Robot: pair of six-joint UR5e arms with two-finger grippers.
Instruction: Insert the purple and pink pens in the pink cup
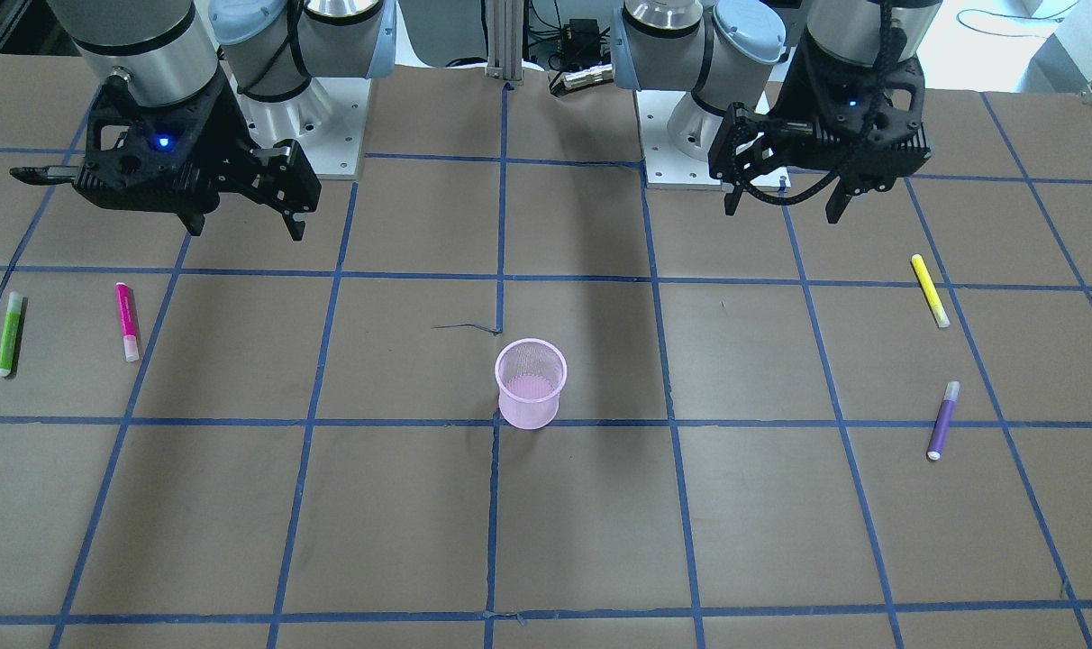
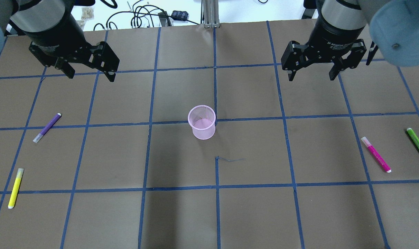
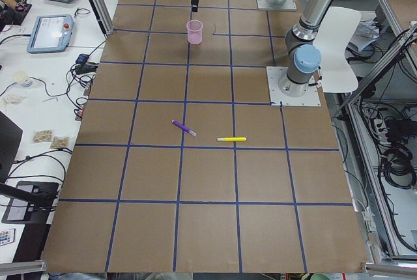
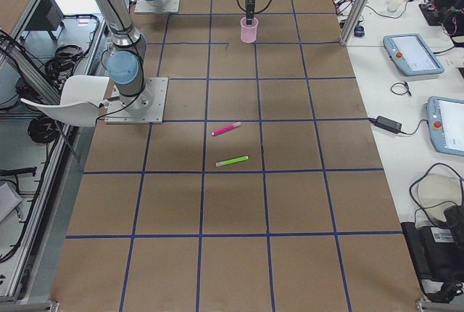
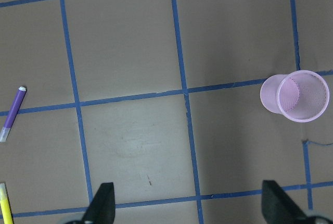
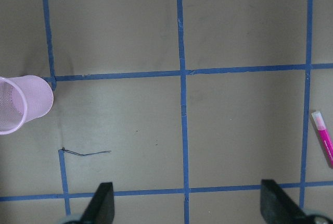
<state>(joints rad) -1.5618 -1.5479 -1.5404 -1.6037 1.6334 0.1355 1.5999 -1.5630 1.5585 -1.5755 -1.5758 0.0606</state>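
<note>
- Yellow highlighter pen (image 2: 16, 187): far left, flat on the table. It is not wanted, so I leave it.
- Slim purple pen with clear cap (image 2: 47, 128): lies diagonally, well apart from the cup. In my judgement I should turn the wrist so the jaws cross the barrel, then grip mid-length.
- Left gripper (image 2: 91, 76): jaws spread wide, empty, hovering above the table.
- Pink mesh cup (image 2: 202, 121): upright at centre, nothing in it. It looks light, so I would lower each pen straight down and keep off the rim.
- Right gripper (image 2: 312, 76): jaws apart, holding nothing, raised.
- Pink pen with clear cap (image 2: 376, 154): flat and diagonal on the right side. The same cross-barrel grip applies.
- Green pen (image 2: 418, 145): near the pink one but not touching it. I keep clear of it.
- Brown paper-covered table (image 2: 251, 214): ruled in blue tape squares.
- Black cables (image 2: 140, 17): past the far edge.
- Tablet consoles (image 3: 51, 32): on the side bench.
</note>
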